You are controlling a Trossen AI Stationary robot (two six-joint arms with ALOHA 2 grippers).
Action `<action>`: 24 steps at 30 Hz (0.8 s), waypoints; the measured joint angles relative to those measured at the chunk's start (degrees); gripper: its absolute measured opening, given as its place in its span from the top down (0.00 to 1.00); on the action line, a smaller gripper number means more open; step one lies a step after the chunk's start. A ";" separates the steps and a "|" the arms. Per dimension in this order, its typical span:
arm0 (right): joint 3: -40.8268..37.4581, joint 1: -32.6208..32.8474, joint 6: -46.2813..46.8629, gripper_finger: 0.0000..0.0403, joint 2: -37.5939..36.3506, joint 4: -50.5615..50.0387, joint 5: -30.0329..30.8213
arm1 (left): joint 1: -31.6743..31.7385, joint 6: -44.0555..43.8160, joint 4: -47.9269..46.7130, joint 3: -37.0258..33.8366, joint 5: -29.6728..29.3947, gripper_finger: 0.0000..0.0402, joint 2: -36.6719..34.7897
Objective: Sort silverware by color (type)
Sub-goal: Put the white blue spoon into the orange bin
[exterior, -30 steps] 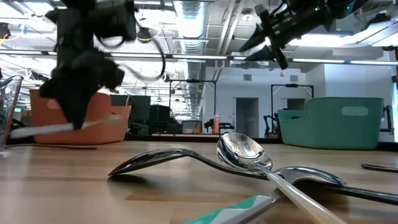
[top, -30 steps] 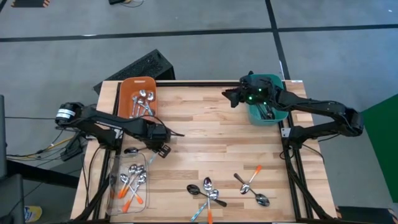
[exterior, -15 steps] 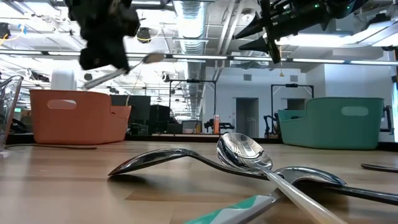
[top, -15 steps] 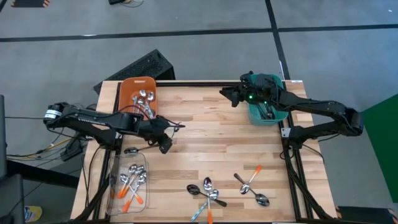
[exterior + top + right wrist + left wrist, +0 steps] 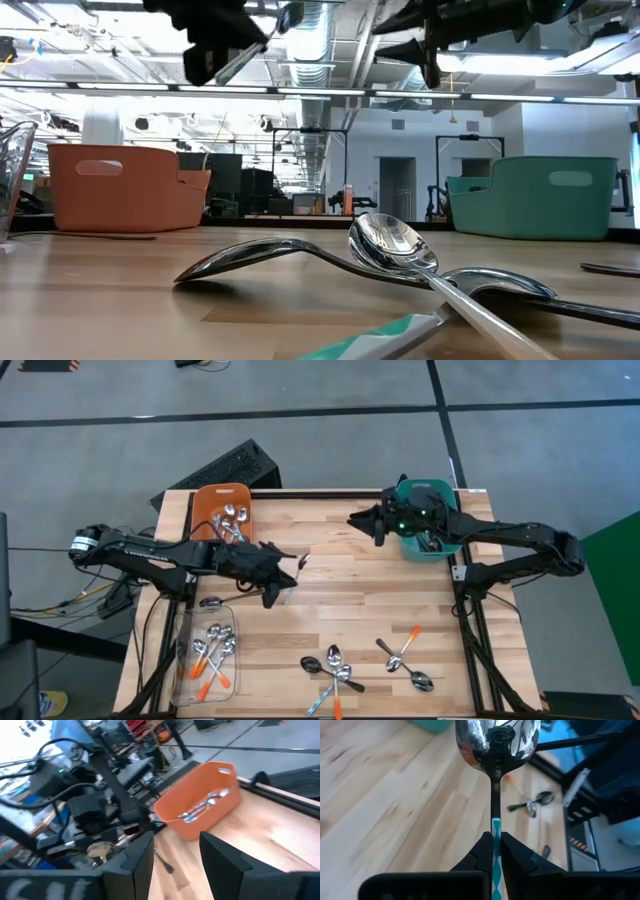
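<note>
My left gripper (image 5: 283, 572) is shut on a spoon (image 5: 496, 750) with a shiny bowl and a light-blue patterned handle, high above the table's left middle. In the low view the spoon (image 5: 262, 38) slants upward, far above the wood. My right gripper (image 5: 362, 520) hangs open with nothing between its fingers (image 5: 135, 860), in the air just left of the teal bin (image 5: 432, 532). Loose spoons (image 5: 335, 670) lie in a heap near the front edge, and others (image 5: 405, 656) lie to their right. My left gripper pinches the spoon's light-blue handle (image 5: 496, 851) between its two fingers, which lie across the handle. The silver neck and bowl (image 5: 497, 740) stick out to one side of the fingertips. The spoon is lifted clear of the table, its bowl end tilted upward.
An orange bin (image 5: 208, 510) with silver spoons stands at the far left. The teal bin holds dark spoons. A clear tray (image 5: 192, 660) with orange-handled spoons sits at the near left, with a dark spoon (image 5: 210, 602) beside it. The middle of the table is bare wood.
My left gripper has risen from beside the clear tray and gone toward the table's far right. It has tipped up from pointing steeply down to a slant and has rolled. The spoon has come up with it. My right gripper has drifted a little toward the table's left.
</note>
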 joint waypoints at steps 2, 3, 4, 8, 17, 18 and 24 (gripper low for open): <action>0.00 0.46 0.02 0.55 0.00 0.46 -1.01 | 0.00 1.08 1.72 0.01 0.81 0.99 0.00; -0.01 0.65 0.02 0.55 0.00 0.65 -1.18 | 0.00 1.45 2.38 0.01 1.25 0.99 0.00; -0.01 0.89 0.02 0.55 0.00 0.81 -1.36 | 0.00 1.76 2.91 0.01 1.38 0.99 0.00; -0.01 1.90 0.04 0.55 0.00 0.96 -1.39 | 0.00 2.51 5.82 0.01 1.39 0.99 0.00; -0.01 4.20 0.04 0.55 0.00 3.16 -1.40 | 0.07 7.49 12.15 0.01 5.27 0.99 0.00; 0.00 4.39 0.04 0.55 0.00 3.20 -1.40 | 0.07 7.85 12.60 0.01 5.84 0.99 0.00; 0.01 6.30 0.04 0.55 1.72 10.70 -1.36 | 0.58 10.79 17.65 0.01 7.89 0.99 0.00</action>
